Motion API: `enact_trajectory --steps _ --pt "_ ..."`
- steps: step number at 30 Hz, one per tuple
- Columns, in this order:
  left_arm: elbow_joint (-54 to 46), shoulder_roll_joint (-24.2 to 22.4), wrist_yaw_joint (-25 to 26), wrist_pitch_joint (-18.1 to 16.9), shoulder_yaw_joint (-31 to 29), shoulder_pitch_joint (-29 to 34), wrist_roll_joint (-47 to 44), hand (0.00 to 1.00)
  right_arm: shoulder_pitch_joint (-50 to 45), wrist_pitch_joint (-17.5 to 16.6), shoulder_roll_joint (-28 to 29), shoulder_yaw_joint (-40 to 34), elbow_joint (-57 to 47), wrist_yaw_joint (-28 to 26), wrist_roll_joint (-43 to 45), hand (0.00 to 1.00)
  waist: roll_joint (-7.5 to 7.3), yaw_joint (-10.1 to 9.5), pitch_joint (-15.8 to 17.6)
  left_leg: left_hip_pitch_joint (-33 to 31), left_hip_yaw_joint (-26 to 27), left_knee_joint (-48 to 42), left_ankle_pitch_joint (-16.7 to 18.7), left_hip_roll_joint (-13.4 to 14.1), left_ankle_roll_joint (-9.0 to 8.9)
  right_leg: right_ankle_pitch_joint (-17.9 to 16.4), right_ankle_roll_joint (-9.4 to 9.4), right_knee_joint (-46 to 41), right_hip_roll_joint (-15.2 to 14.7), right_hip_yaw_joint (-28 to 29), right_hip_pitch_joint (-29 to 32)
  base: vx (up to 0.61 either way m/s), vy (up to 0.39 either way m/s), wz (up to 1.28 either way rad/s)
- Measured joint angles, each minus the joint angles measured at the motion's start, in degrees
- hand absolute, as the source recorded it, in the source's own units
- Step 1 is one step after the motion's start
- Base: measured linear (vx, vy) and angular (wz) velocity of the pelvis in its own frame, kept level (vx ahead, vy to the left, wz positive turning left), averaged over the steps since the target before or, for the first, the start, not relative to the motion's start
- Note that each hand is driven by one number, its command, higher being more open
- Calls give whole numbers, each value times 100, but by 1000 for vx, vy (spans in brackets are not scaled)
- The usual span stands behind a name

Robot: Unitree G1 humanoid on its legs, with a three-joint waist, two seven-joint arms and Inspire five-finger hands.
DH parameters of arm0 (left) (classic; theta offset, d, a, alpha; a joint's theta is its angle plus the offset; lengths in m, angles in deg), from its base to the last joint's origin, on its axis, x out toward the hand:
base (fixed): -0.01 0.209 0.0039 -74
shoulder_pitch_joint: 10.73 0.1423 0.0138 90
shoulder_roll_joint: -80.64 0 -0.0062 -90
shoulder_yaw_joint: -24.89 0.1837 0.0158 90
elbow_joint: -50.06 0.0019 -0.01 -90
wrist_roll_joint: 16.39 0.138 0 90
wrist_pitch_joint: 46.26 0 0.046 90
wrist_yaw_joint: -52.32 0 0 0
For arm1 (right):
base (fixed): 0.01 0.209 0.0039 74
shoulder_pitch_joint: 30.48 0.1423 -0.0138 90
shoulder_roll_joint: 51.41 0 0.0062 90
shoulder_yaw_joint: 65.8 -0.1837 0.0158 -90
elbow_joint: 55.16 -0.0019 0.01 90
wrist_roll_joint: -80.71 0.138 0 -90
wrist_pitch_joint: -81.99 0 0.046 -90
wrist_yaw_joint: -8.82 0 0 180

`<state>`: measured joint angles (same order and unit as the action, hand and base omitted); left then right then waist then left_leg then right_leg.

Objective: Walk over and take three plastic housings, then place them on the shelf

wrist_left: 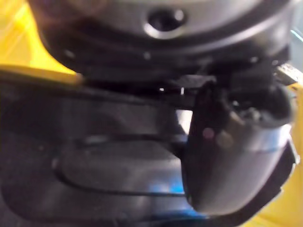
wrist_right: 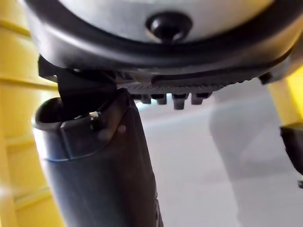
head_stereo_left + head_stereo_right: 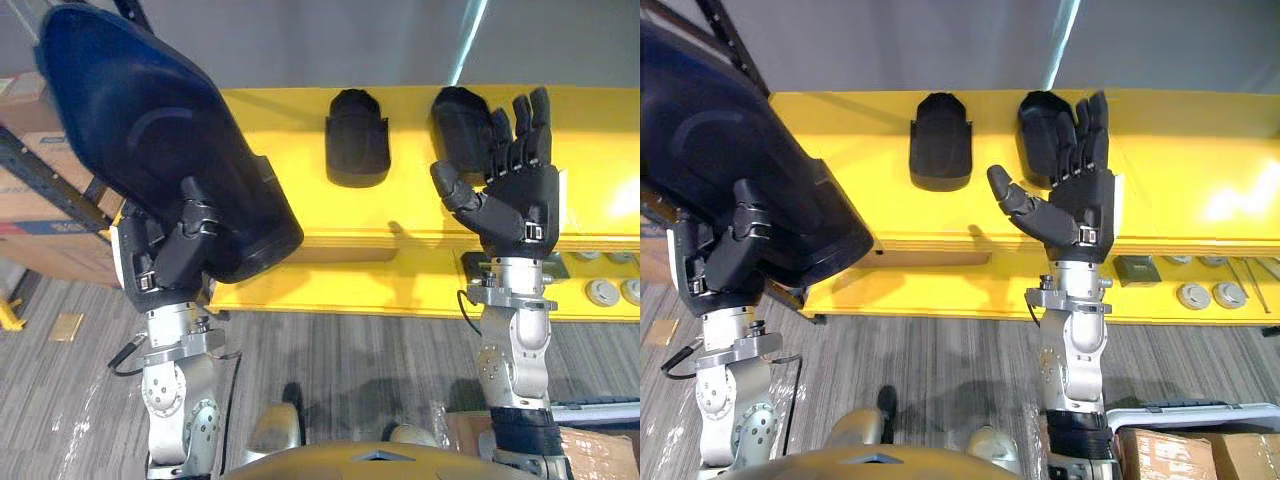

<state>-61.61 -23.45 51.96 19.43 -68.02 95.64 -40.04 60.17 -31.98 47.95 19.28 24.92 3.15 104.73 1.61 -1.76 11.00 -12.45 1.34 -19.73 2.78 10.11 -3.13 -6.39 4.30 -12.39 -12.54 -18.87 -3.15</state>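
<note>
Black moulded plastic housing (image 3: 140, 140) sits in left hand (image 3: 180, 250), fingers curled round its edge, before yellow shelf (image 3: 280, 130). Second housing (image 3: 356, 140) and third housing (image 3: 458, 125) lie on shelf. Right hand (image 3: 520, 195) hovers by the third, fingers straight, close together.

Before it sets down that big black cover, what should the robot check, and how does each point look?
1. Grip on the held cover: the left hand has its fingers curled round the cover's edge. Ok.
2. Two covers lie on the yellow shelf: the middle cover and the end cover. Ok.
3. Bare shelf to the left of the middle cover for the third one. Ok.
4. The right hand is empty, with its fingers straight. Ok.
5. Right hand clear of the end cover: it overlaps the cover in the head views. Cannot tell.
6. Held cover high enough to clear the shelf edge. Cannot tell.
</note>
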Motion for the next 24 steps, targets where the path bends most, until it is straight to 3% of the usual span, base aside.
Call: enact_trajectory --steps 1,2,3,4,5,6,7,8,9,10,11,12,13,15,16,18,20,24 --pt "64 -1 -27 0 0 2 4 0 -4 -5 21 79 5 -4 6 100 -48 14 43 -96 -169 -267 -90 213 -140 -4 89 -158 -244 23 4 -50 234 5" --pt "102 -1 -43 0 0 0 6 0 -3 -22 9 132 5 -11 5 100 -56 17 50 -92 -264 -333 -132 262 -189 -15 181 -233 -372 51 6 -44 366 -7" --pt "140 -7 -63 -1 -4 21 13 0 1 -90 -53 250 27 -25 4 100 -19 2 37 11 -504 -336 -299 313 -261 -72 510 -340 -640 189 6 -27 573 -30" --pt "146 -55 -147 -11 -2 124 1 0 -8 -151 -163 346 71 -34 71 100 70 -24 -13 191 -522 -291 -316 307 -512 -145 867 -321 -838 315 -3 -25 645 -34" --pt "162 -90 -241 -13 -1 177 -30 0 -29 -187 -202 367 96 -38 156 100 173 -19 -77 259 -428 -263 107 252 -854 -91 1014 -241 -932 365 -17 -31 755 -15" --pt "226 -52 -463 -14 -10 155 -136 0 -90 -314 -96 353 247 3 188 100 196 24 -103 305 -150 -179 627 79 -896 117 1050 -40 -1196 429 -98 -47 550 3" --pt "280 20 -521 -12 -13 114 -167 0 -140 -297 47 312 347 68 199 100 79 17 -39 320 -47 -212 621 -90 -787 387 968 60 -1358 491 -109 -127 739 -4" --pt "419 51 -608 142 -20 124 -196 0 -453 -242 314 430 618 301 173 100 62 -141 -26 327 183 -186 843 -166 -577 1412 560 231 -1416 450 9 -112 457 -18" --pt "426 52 -613 168 -17 133 -196 0 -497 -234 346 464 647 328 171 100 59 -164 -25 348 222 -164 851 -158 -547 1532 522 251 -1415 424 30 -112 539 -32" --pt "473 102 -612 208 -83 171 -207 0 -604 -169 486 635 745 377 151 100 4 -213 -8 495 391 63 813 -155 -426 1596 339 110 -1383 337 148 -18 296 -22" --pt "527 141 -611 208 -133 166 -210 0 -656 -149 523 708 744 381 111 100 -3 -201 -10 573 433 213 746 -163 -351 1420 346 -19 -1259 346 200 1 339 -17" --pt "574 177 -602 220 -214 158 -211 0 -666 -149 524 789 715 332 82 100 -44 -99 -41 725 440 547 462 -172 -221 1009 543 -74 -811 396 181 42 169 0" --pt "573 272 -602 219 -205 114 -209 0 -668 -159 515 771 631 309 84 100 -90 -86 -83 756 433 700 361 -214 -204 746 575 34 -540 345 164 45 97 3" --pt "578 365 -589 309 -140 -102 -189 0 -666 -179 502 640 392 259 49 100 -162 -35 -123 765 367 922 157 -374 -191 557 508 611 -193 348 -8 50 59 22" --pt "579 389 -533 426 -81 -285 -67 0 -658 -184 465 559 262 245 47 100 -215 73 -163 739 301 1017 36 -488 -163 579 502 954 -168 350 -186 58 27 41" --pt "582 437 -391 536 95 -510 149 0 -638 -194 427 425 226 225 56 100 -135 163 -170 677 239 1091 -61 -549 -172 586 510 1037 -152 338 -207 33 12 33" --pt "582 447 -331 585 429 -547 335 0 -636 -154 315 370 225 295 -2 100 -48 216 -218 748 192 1301 -196 -474 -225 589 505 1033 -47 357 -210 17 -53 12" --pt "580 484 -505 631 777 -556 385 0 -583 -152 -44 310 213 394 -129 100 -8 231 -224 1006 250 1714 -393 -346 -302 578 476 940 69 418 -207 -8 -55 -7"
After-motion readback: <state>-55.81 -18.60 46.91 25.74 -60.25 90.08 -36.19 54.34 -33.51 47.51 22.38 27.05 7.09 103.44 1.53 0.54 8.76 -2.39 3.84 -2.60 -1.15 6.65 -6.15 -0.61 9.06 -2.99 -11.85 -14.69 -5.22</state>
